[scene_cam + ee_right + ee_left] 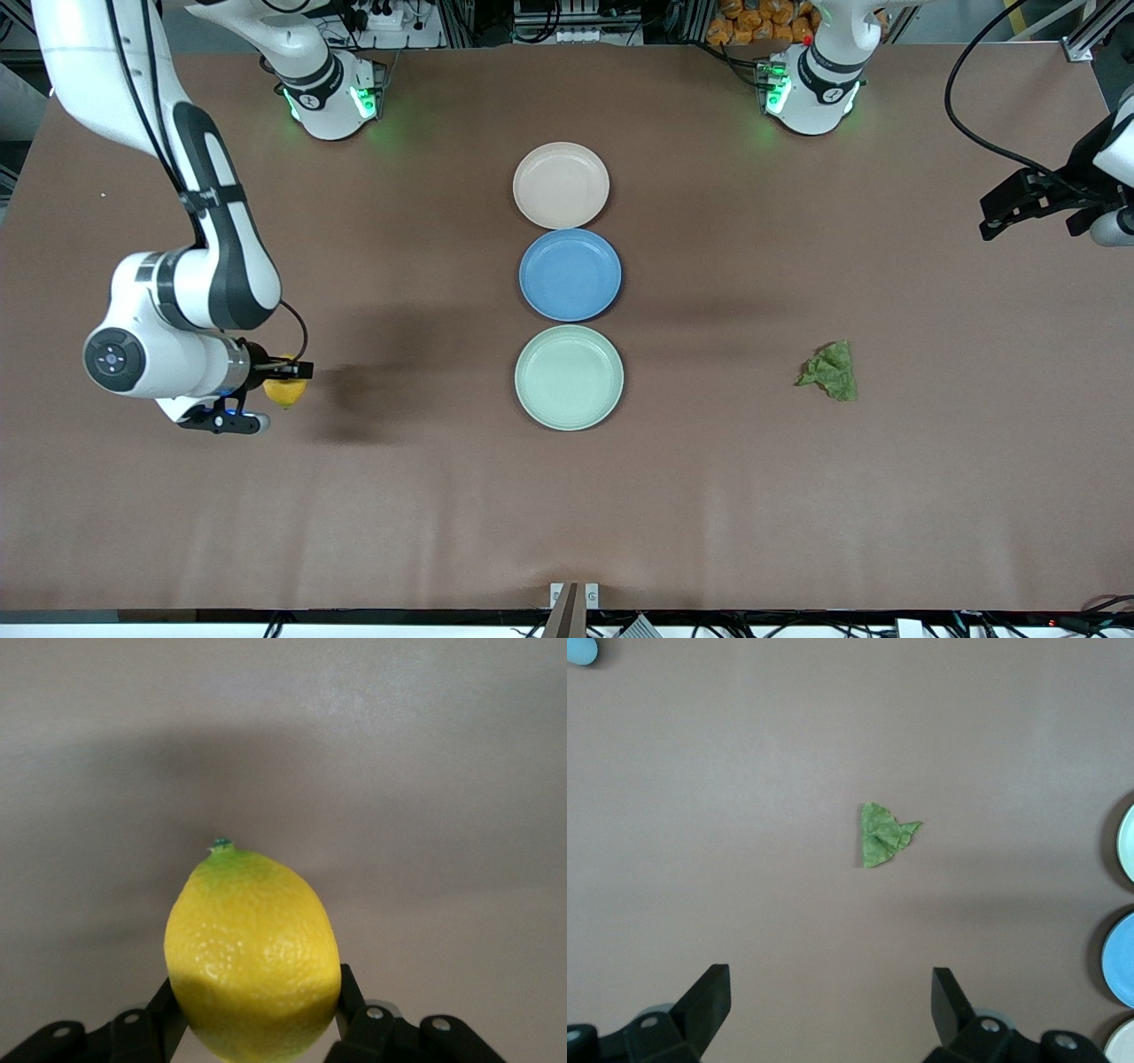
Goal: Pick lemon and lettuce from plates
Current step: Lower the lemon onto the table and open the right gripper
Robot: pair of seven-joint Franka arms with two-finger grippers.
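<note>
My right gripper (pixel 288 377) is shut on the yellow lemon (pixel 285 392), low over the bare table toward the right arm's end. In the right wrist view the lemon (pixel 252 957) sits between the black fingers (pixel 350 992). The green lettuce (pixel 830 370) lies on the bare table toward the left arm's end, and shows in the left wrist view (pixel 884 835). My left gripper (pixel 997 217) is open and empty, up in the air at the left arm's end of the table; its own view (pixel 830 988) looks down on the lettuce. The beige plate (pixel 561 184) and the mint plate (pixel 569 377) are empty.
A bright blue plate (pixel 570 274) lies empty between the beige and mint plates, the three in a row at the table's middle. The plates' rims show at the edge of the left wrist view (pixel 1121 957). A black cable (pixel 966 124) hangs near the left arm.
</note>
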